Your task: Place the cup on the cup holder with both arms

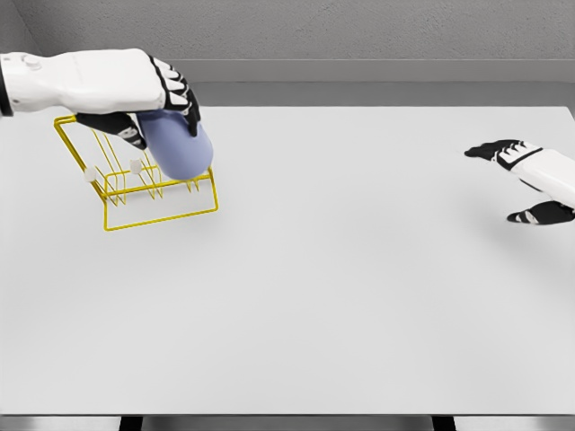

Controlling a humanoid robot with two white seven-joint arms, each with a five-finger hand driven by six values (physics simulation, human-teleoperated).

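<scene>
Currently:
Cup: smooth lavender plastic cup (178, 145), tilted over yellow wire cup holder (135, 175) on white bench (359, 296).
Left robot hand (153, 103): closed around cup.
Right robot hand (526, 184): spread, empty.
Handling: judged light, rigid, slippery; sidewall grip advised.

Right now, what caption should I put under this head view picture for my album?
The left hand holds a blue cup over the yellow wire cup holder, while the right hand waits open above the white table.
</scene>
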